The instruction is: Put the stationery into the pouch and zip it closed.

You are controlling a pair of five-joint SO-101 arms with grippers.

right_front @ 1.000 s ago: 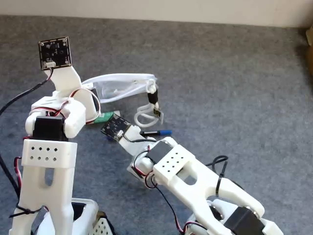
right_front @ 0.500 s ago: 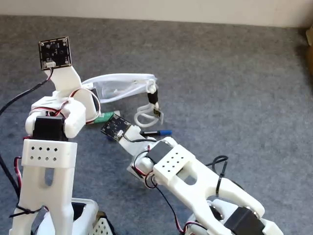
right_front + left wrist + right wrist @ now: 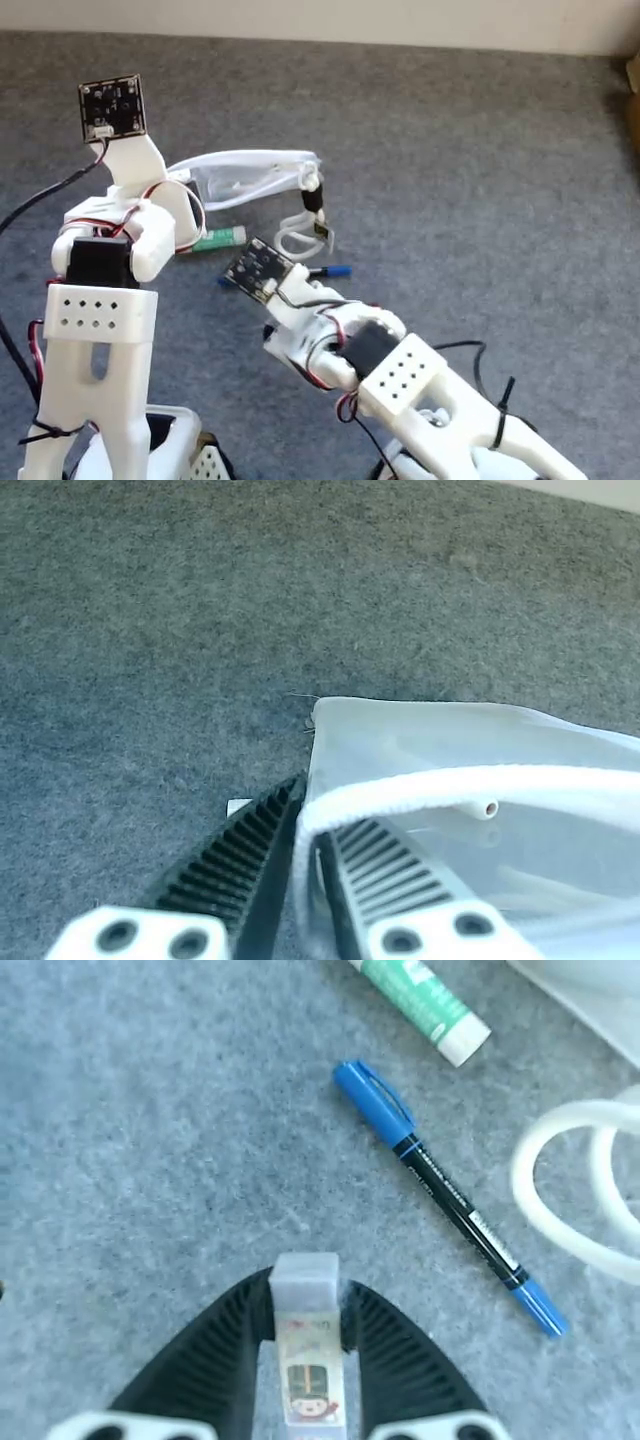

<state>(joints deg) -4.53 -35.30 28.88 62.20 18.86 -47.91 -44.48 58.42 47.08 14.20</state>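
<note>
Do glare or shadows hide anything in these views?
High view: soft, even light, no hard shadows on the pouch. Left wrist view: the pouch glares white, so its contents are hard to tell. Right wrist view: even light; the pen casts only a faint shadow.

light was pretty bright and even all over, soft faint shadows lay on the carpet (image 3: 480, 150), pouch (image 3: 480, 740) looked kinda blown out white up close, pen (image 3: 445, 1195) threw hardly any shadow

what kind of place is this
Likely an indoor robot practice setup: a grey carpet-like mat, a pale wall behind, and a pouch, pen, glue stick and eraser as props.
</note>
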